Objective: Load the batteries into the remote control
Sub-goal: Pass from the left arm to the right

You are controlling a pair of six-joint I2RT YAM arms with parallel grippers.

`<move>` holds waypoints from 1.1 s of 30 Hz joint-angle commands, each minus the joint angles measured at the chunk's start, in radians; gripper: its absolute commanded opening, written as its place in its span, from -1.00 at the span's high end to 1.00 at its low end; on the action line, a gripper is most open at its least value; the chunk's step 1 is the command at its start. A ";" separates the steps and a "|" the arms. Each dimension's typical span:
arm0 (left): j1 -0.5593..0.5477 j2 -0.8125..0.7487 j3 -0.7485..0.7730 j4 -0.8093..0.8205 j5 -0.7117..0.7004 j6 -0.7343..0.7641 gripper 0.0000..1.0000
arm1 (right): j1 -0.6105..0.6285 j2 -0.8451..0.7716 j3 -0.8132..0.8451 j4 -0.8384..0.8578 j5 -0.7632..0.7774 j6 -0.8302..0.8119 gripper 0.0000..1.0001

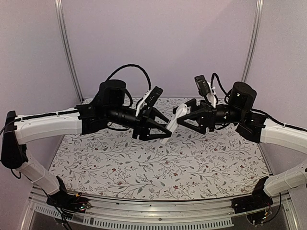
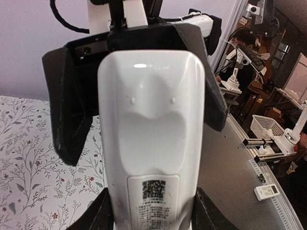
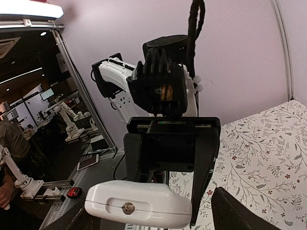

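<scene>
The only print is a label (image 2: 153, 203) on the back of the remote (image 2: 151, 120), at the bottom centre of the left wrist view. It carries a square code (image 2: 153, 189) above lines of fine print, all too small and blurred to read.

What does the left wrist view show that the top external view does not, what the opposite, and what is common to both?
Only the left wrist view: the printed label on the remote control's back, and a small white block by the metal rail. Only the top external view: the left arm and right arm in full, meeting above the floral cloth. Both: the left end effector gripping the remote control, the right end effector open around its far end.
</scene>
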 commanded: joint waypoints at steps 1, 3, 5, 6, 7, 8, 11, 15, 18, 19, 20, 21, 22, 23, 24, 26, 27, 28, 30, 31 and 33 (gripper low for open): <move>0.009 -0.010 -0.030 0.058 -0.013 -0.009 0.45 | 0.024 0.026 0.040 0.002 -0.004 0.000 -0.49; 0.011 -0.009 -0.036 0.063 -0.012 -0.012 0.45 | 0.027 0.035 0.045 0.001 -0.002 0.001 -0.34; 0.013 -0.010 -0.042 0.069 -0.016 -0.014 0.45 | 0.026 0.045 0.052 0.000 -0.005 0.005 -0.19; 0.015 -0.011 -0.044 0.071 -0.018 -0.016 0.45 | 0.027 0.049 0.055 0.000 -0.006 0.008 -0.12; 0.018 -0.011 -0.049 0.074 -0.023 -0.018 0.44 | 0.027 0.054 0.059 -0.002 -0.003 0.012 -0.05; 0.021 -0.013 -0.053 0.075 -0.034 -0.021 0.42 | 0.027 0.059 0.062 -0.006 -0.002 0.020 0.02; 0.036 -0.025 -0.073 0.089 -0.059 -0.035 0.35 | 0.026 0.071 0.076 -0.034 0.007 0.024 0.22; 0.048 -0.048 -0.099 0.098 -0.131 -0.055 -0.15 | 0.024 0.090 0.105 -0.119 0.048 0.019 0.43; 0.066 -0.080 -0.120 0.061 -0.243 -0.072 -0.74 | 0.019 0.104 0.167 -0.276 0.110 -0.017 0.46; 0.077 -0.098 -0.133 0.045 -0.287 -0.080 -0.96 | 0.016 0.116 0.190 -0.353 0.146 -0.045 0.47; 0.090 -0.119 -0.148 0.033 -0.343 -0.091 -0.99 | 0.013 0.129 0.218 -0.444 0.186 -0.071 0.49; 0.104 -0.139 -0.165 0.019 -0.403 -0.106 -0.99 | 0.011 0.140 0.246 -0.515 0.227 -0.093 0.50; 0.121 -0.162 -0.182 0.007 -0.465 -0.123 -0.99 | 0.009 0.162 0.270 -0.580 0.267 -0.121 0.51; 0.138 -0.182 -0.201 0.000 -0.535 -0.144 -0.99 | 0.010 0.176 0.295 -0.632 0.294 -0.135 0.51; 0.157 -0.203 -0.219 -0.009 -0.588 -0.169 -0.99 | 0.011 0.197 0.320 -0.685 0.325 -0.150 0.52; 0.197 -0.233 -0.245 -0.033 -0.665 -0.220 -0.99 | 0.010 0.253 0.384 -0.788 0.370 -0.180 0.53; 0.218 -0.243 -0.251 -0.053 -0.703 -0.243 -0.99 | 0.011 0.285 0.415 -0.835 0.392 -0.193 0.54; 0.233 -0.249 -0.253 -0.075 -0.725 -0.268 -0.99 | 0.011 0.308 0.447 -0.877 0.410 -0.198 0.55; 0.256 -0.257 -0.258 -0.123 -0.746 -0.276 -0.99 | 0.014 0.378 0.513 -0.975 0.454 -0.216 0.55; 0.259 -0.260 -0.260 -0.147 -0.759 -0.275 -0.99 | 0.019 0.416 0.553 -1.021 0.482 -0.227 0.55; 0.264 -0.264 -0.264 -0.165 -0.771 -0.270 -0.99 | 0.035 0.502 0.645 -1.128 0.567 -0.263 0.55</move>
